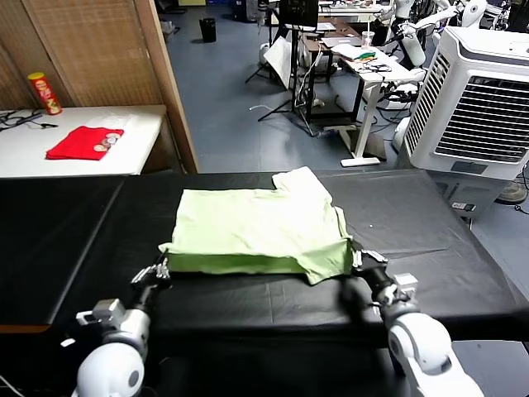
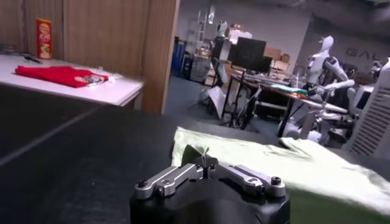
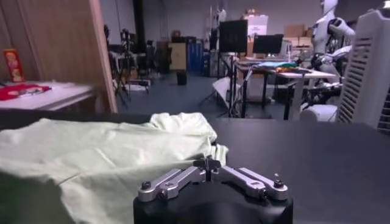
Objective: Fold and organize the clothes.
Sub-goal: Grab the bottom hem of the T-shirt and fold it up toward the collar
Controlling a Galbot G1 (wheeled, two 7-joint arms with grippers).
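The pale green T-shirt (image 1: pixel 256 227) lies partly folded on the black table (image 1: pixel 430 240), one sleeve sticking out at the far side. My left gripper (image 1: pixel 163 268) is at the shirt's near left corner, shut on its edge; in the left wrist view the gripper (image 2: pixel 204 161) pinches a peak of cloth (image 2: pixel 292 164). My right gripper (image 1: pixel 358 258) is at the near right corner, shut on the hem; in the right wrist view the gripper (image 3: pixel 208 163) holds the cloth (image 3: pixel 91 158). The reddish-pink patch is hidden.
A bright red folded garment (image 1: pixel 83 142) and a red chip can (image 1: pixel 44 93) sit on a white side table (image 1: pixel 50 161) at far left. A wooden partition (image 1: pixel 169 83) stands behind. A white air cooler (image 1: pixel 475 107) stands at far right.
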